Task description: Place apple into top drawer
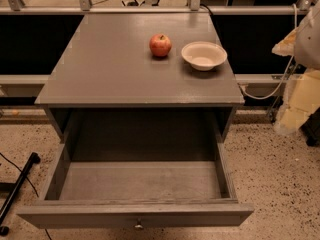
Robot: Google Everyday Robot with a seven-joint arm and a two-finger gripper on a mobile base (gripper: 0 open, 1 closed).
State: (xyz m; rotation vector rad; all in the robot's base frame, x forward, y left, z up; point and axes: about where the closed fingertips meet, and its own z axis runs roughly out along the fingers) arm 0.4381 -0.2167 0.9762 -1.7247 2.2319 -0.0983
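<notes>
The small red apple (160, 45) with yellowish patches stands on the grey cabinet top (110, 69), towards the back and a little right of centre. The top drawer (137, 184) is pulled wide open below the cabinet top; its inside is bare, and its front panel with a small metal knob (138, 225) is at the bottom of the view. My gripper (292, 109) hangs with the cream-white arm at the right edge of the view, beside the cabinet, off to the right of the apple and lower. It holds nothing that I can see.
A cream-white shallow bowl (204, 55) stands just right of the apple. A white cable (270, 91) runs by the cabinet's right side. A black pole (17, 186) lies on the speckled floor at left. A rail and dark panels run behind the cabinet.
</notes>
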